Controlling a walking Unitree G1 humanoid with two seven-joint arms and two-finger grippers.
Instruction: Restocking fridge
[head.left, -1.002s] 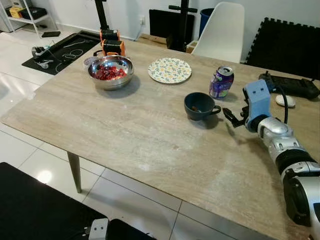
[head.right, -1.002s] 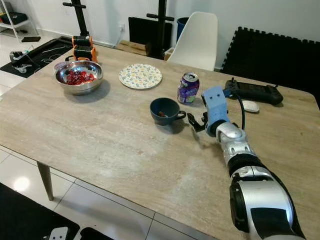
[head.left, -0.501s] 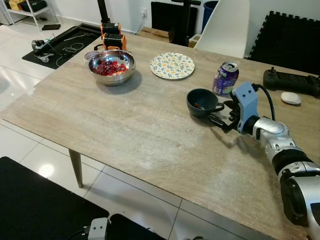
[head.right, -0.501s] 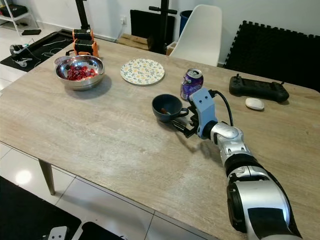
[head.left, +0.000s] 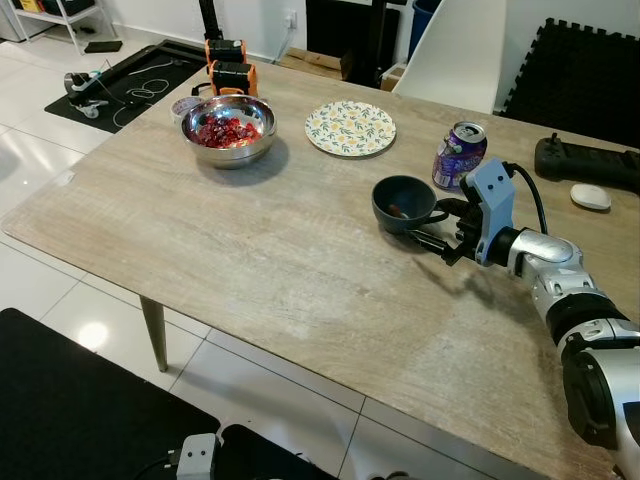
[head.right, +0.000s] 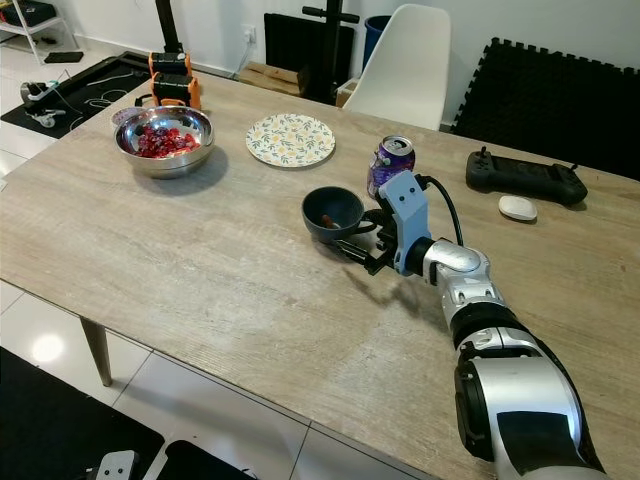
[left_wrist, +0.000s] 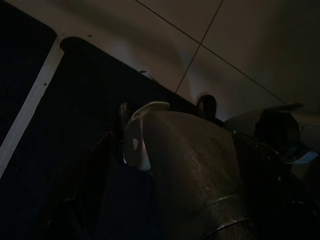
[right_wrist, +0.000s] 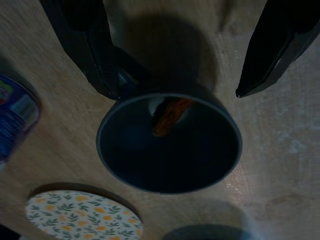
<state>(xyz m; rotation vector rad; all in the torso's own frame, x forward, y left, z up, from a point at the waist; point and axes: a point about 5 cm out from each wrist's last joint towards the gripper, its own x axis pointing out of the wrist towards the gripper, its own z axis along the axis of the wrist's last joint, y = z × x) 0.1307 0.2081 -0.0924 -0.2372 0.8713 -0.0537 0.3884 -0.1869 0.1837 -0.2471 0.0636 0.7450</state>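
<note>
A dark blue cup (head.left: 402, 203) with a small reddish-brown bit inside stands on the wooden table (head.left: 250, 250). My right gripper (head.left: 440, 226) lies low on the table just right of the cup, open, its fingers either side of the handle end. In the right wrist view the cup (right_wrist: 169, 145) sits just past the two black fingertips (right_wrist: 116, 89), and one finger overlaps the handle. A purple can (head.left: 459, 155) stands upright just behind the gripper. My left arm hangs idle; its wrist view is dark, over floor tiles and a black mat.
A steel bowl of red berries (head.left: 224, 130) and a floral plate (head.left: 350, 128) stand farther back on the left. A black controller (head.left: 590, 162) and a white mouse (head.left: 592, 195) lie at the right. A white chair (head.left: 455, 50) stands behind the table.
My right gripper has turned toward the cup and moved left until its open fingers reach the handle side. The cup has moved slightly left; the can and bowl stay put; the camera has shifted a little.
</note>
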